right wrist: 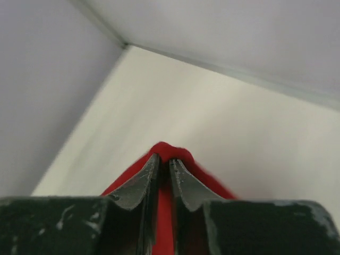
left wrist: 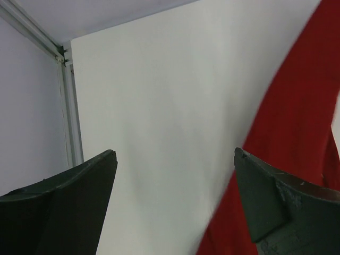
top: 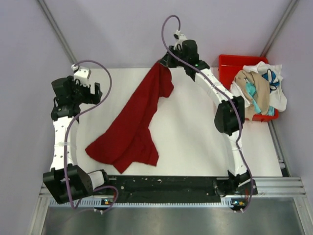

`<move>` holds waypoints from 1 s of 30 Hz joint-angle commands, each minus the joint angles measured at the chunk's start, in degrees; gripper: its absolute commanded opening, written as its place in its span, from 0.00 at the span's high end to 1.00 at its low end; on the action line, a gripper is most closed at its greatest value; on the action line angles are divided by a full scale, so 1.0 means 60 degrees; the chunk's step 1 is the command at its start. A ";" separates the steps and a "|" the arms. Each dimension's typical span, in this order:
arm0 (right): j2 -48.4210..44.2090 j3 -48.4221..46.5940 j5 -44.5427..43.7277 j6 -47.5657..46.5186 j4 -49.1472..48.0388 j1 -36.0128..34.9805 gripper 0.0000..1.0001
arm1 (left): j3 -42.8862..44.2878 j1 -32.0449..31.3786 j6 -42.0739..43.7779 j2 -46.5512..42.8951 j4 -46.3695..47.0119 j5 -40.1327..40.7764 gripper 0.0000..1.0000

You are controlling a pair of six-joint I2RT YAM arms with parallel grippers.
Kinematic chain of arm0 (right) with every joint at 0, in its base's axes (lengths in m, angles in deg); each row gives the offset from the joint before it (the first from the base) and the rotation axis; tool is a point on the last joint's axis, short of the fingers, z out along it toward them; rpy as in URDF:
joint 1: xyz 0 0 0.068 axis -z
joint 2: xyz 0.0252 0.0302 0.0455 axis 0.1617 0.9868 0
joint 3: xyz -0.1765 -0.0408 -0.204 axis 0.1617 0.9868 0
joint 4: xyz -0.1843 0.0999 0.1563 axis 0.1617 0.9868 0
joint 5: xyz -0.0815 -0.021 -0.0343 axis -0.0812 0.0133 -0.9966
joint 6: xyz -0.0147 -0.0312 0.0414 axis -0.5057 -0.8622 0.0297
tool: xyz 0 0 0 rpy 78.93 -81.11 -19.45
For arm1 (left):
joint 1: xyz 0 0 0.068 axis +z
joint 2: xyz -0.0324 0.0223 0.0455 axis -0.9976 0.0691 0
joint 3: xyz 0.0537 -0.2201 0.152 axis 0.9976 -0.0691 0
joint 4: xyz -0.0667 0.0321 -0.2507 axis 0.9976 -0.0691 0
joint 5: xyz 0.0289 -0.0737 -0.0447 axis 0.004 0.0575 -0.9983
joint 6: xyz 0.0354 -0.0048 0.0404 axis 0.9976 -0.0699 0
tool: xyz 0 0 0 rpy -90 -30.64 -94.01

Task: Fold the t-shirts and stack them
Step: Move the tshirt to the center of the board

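Observation:
A dark red t-shirt [top: 137, 117] stretches diagonally from the far middle of the table down to the near left, its lower part bunched on the white surface. My right gripper [top: 163, 62] is shut on its top corner and holds that end lifted; in the right wrist view the red t-shirt [right wrist: 164, 212] is pinched between the fingers [right wrist: 139, 186]. My left gripper [top: 87, 92] hangs open at the far left, apart from the cloth; its wrist view shows the red t-shirt [left wrist: 297, 133] beside its right finger [left wrist: 271, 196]. White, beige and teal t-shirts [top: 259, 90] are heaped in the bin.
A bright red plastic bin [top: 227, 66] stands at the far right edge of the table [top: 195, 142], overflowing. Grey walls with metal frame rails [left wrist: 66, 106] close in the left, back and right sides. The arm bases sit along the near edge.

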 commanded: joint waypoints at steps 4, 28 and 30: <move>-0.0688 0.0702 -0.3914 -0.1363 0.3374 0.1403 0.40 | -0.0609 0.0012 0.1337 -0.0446 -0.0384 -0.0627 0.05; -0.1718 0.3887 -0.0754 -1.1404 0.5383 -0.6184 0.28 | -0.2966 0.2386 0.5514 0.2659 -0.2819 -0.0203 0.08; -0.1615 0.3637 -0.0345 -1.1024 0.5354 -0.6200 0.29 | -0.3129 0.2181 0.5688 0.2863 -0.2949 -0.0173 0.10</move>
